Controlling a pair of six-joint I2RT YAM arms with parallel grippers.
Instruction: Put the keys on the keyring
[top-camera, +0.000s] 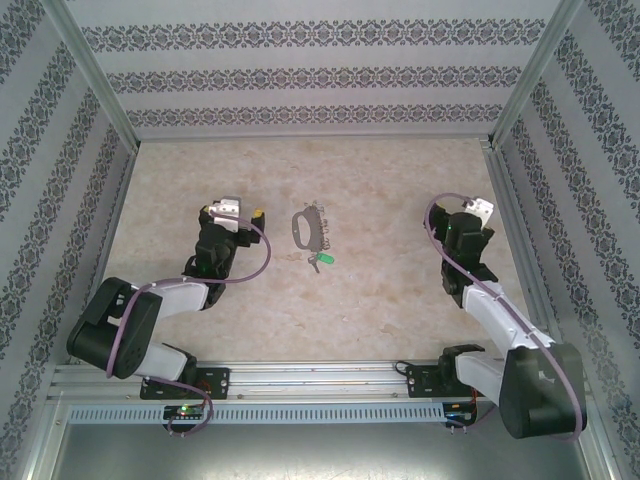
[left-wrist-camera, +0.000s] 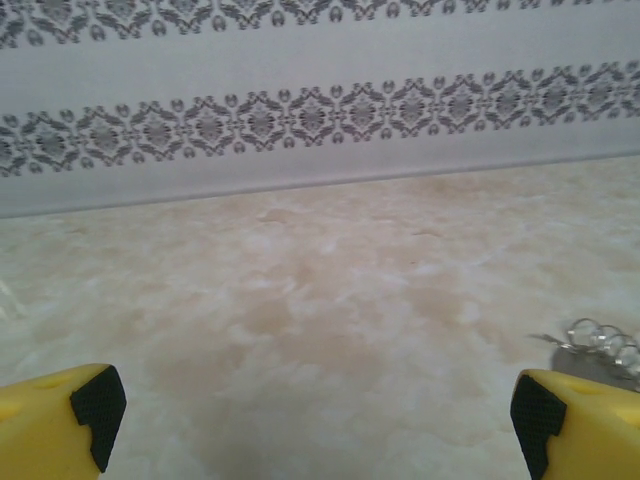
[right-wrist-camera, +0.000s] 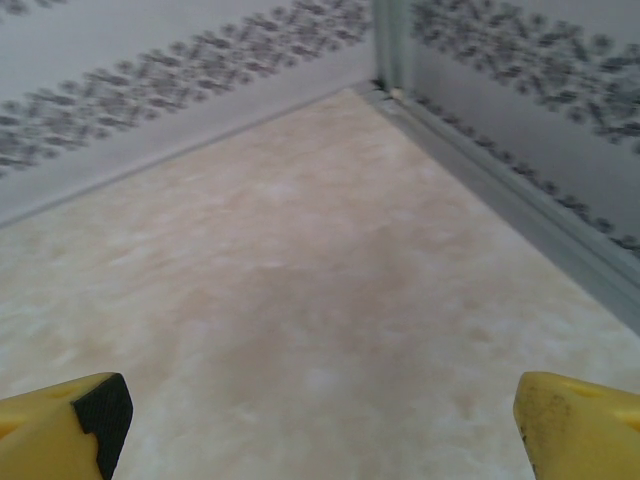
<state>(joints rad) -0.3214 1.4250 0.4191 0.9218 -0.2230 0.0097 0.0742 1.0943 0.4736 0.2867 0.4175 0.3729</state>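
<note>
The keyring (top-camera: 307, 227), a dark grey oval loop with small grey bits along its right side, lies flat near the middle of the table. Just below it rest the keys (top-camera: 320, 261), a tiny silver key with a bright green tag. My left gripper (top-camera: 238, 212) sits to the left of the keyring, open, nothing between its yellow fingers (left-wrist-camera: 60, 428). In the left wrist view, small metal rings of the keyring (left-wrist-camera: 600, 338) peek out at the right edge. My right gripper (top-camera: 478, 212) stands far to the right, open, above bare table.
Patterned walls enclose the marbled table (top-camera: 380, 310) on three sides. A metal corner post (right-wrist-camera: 392, 45) and wall rail (right-wrist-camera: 520, 195) run close to the right gripper. A metal rail (top-camera: 320, 378) carries both arm bases at the near edge.
</note>
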